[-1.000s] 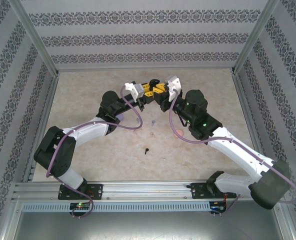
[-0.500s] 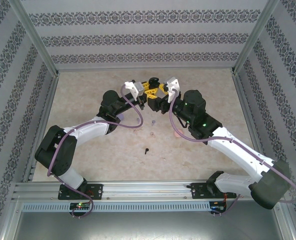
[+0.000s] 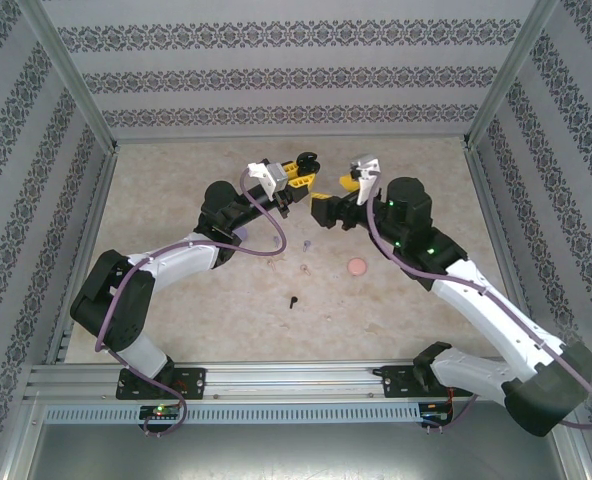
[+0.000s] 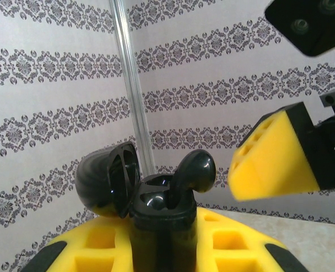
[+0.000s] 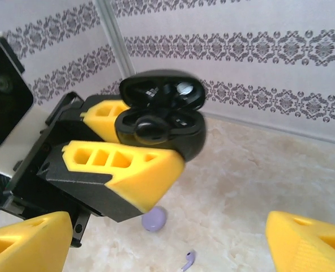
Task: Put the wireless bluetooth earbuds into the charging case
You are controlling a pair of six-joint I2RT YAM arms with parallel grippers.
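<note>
- The right gripper (image 3: 334, 190) has let go: a second ago its fingers were nearly together right at the black case (image 4: 159, 204); now they are spread wide and have drawn back to the side, just clear of it.
- The left gripper (image 3: 296, 173) stays pressed together, pinching the black case from below and holding it up off the surface (image 3: 226, 300) with the lid swung open.
- A black earbud (image 4: 193, 170) now stands in the case between the left gripper's fingers. Its rounded head rises above the rim, so it looks placed but perhaps not pushed fully home.
- That suggests one bud of the black pair is delivered. The second black earbud (image 3: 292, 300) lies on the surface, well back towards the bases from both grippers.
- Below the open right gripper, the right wrist view shows a lilac case (image 5: 154, 218) and a lilac earbud (image 5: 188, 259) resting on the surface.
- The likely next job for the freed right gripper is back at the black case.
</note>
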